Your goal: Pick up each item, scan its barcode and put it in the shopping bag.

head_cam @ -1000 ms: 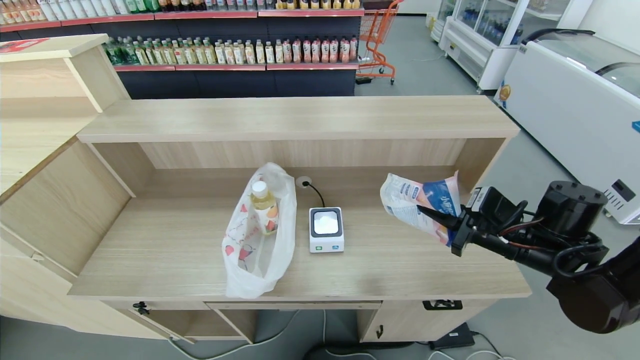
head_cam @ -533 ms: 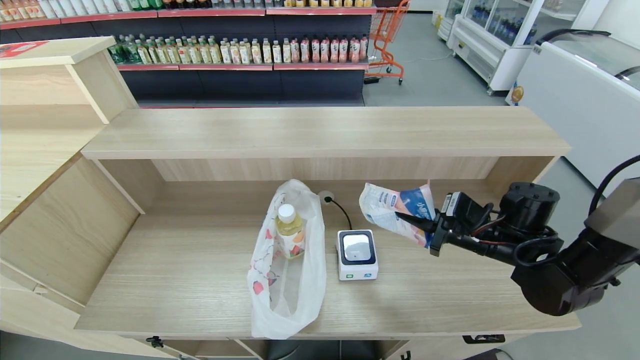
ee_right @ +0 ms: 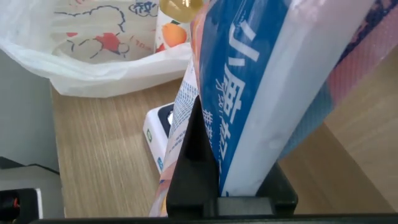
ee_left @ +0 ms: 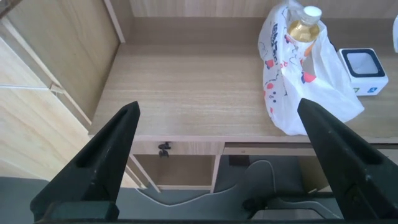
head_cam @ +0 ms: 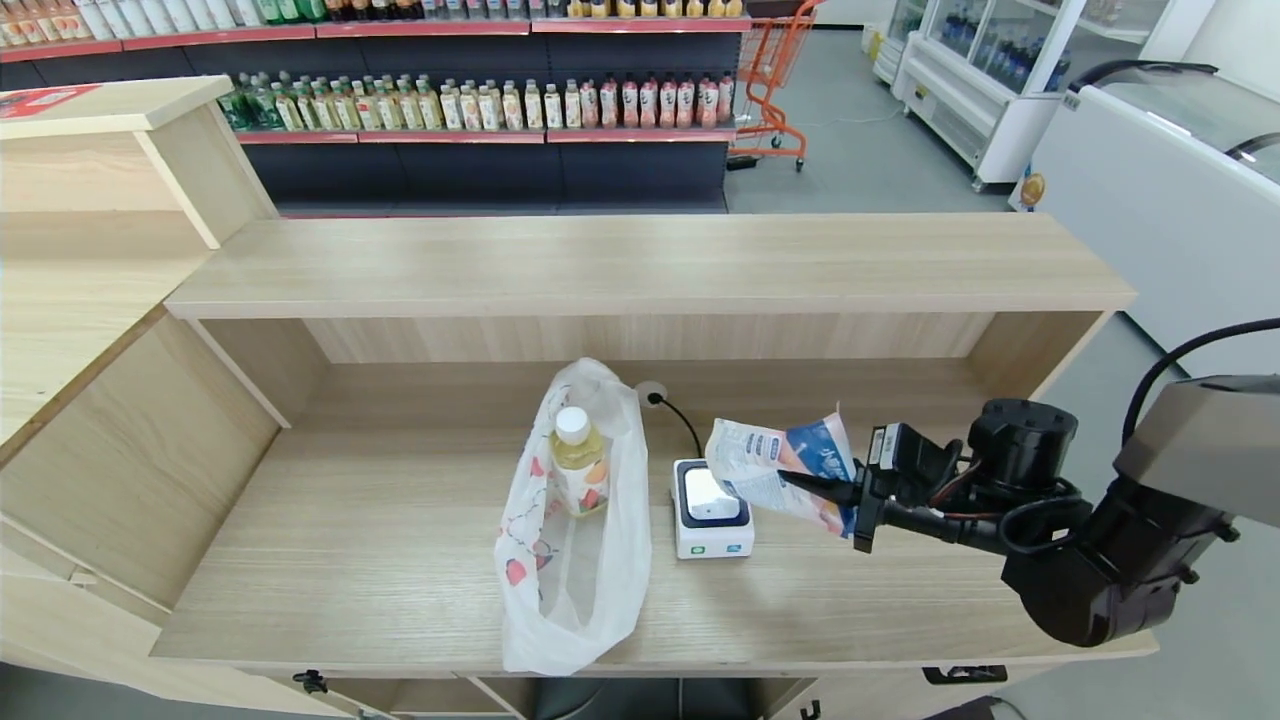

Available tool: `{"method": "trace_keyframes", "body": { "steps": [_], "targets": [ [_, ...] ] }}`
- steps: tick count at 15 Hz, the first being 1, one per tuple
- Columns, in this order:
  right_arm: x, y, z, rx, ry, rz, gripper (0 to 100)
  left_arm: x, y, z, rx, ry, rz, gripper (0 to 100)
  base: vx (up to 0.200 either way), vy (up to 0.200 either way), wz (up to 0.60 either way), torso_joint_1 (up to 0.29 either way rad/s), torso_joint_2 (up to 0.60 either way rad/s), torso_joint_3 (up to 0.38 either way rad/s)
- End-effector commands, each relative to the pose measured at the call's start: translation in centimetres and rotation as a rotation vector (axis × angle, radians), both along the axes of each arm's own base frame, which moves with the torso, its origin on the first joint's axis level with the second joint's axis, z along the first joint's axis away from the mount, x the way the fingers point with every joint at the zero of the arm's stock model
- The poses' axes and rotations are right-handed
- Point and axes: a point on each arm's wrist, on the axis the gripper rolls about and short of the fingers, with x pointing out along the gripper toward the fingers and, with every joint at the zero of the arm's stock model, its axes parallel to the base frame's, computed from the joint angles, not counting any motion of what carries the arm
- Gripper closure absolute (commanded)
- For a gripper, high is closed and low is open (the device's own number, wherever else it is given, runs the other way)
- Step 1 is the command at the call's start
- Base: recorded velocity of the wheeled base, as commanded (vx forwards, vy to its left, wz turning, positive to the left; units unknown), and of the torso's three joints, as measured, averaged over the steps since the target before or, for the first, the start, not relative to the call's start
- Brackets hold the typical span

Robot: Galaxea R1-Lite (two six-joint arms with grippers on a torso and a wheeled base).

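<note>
My right gripper (head_cam: 815, 487) is shut on a blue, white and pink snack packet (head_cam: 770, 470), held in the air with its free end over the right edge of the white barcode scanner (head_cam: 712, 509). In the right wrist view the snack packet (ee_right: 273, 81) sits clamped between the fingers (ee_right: 198, 155), with the scanner (ee_right: 160, 130) below. The white shopping bag (head_cam: 572, 530) lies open on the counter left of the scanner, a yellow drink bottle (head_cam: 577, 470) inside it. The left gripper (ee_left: 217, 155) hangs open in front of the counter edge, with the shopping bag (ee_left: 298, 68) and the scanner (ee_left: 362, 65) beyond it.
The wooden checkout counter (head_cam: 350, 540) has a raised shelf (head_cam: 640, 262) behind and side walls left and right. A black cable (head_cam: 680, 422) runs from the scanner to a hole at the back. Bare countertop lies left of the bag.
The head camera shifted at first. Since half a second ago my right gripper has carried the snack packet left and down, so its end now overlaps the scanner.
</note>
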Motion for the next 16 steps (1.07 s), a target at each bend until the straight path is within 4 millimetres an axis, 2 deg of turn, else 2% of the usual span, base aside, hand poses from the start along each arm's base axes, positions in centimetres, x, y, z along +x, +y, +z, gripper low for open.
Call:
{"method": "trace_keyframes", "body": {
  "steps": [1, 6, 9, 16],
  "targets": [
    [0.4, 0.0, -0.9, -0.002, 0.021, 0.015, 100, 0.0, 0.0, 0.0, 0.000, 0.000, 0.001, 0, 0.000, 0.000, 0.00, 0.000, 0.00, 0.000],
    [1.5, -0.3, -1.0, 0.007, -0.006, 0.066, 100, 0.0, 0.0, 0.0, 0.000, 0.000, 0.001, 0, 0.000, 0.000, 0.00, 0.000, 0.00, 0.000],
    [2.9, -0.6, -2.9, -0.004, -0.032, 0.088, 100, 0.0, 0.0, 0.0, 0.000, 0.000, 0.001, 0, 0.000, 0.000, 0.00, 0.000, 0.00, 0.000],
    [5.2, 0.0, -4.7, -0.005, -0.058, 0.098, 100, 0.0, 0.0, 0.0, 0.000, 0.000, 0.001, 0, 0.000, 0.000, 0.00, 0.000, 0.00, 0.000]
  ]
}}
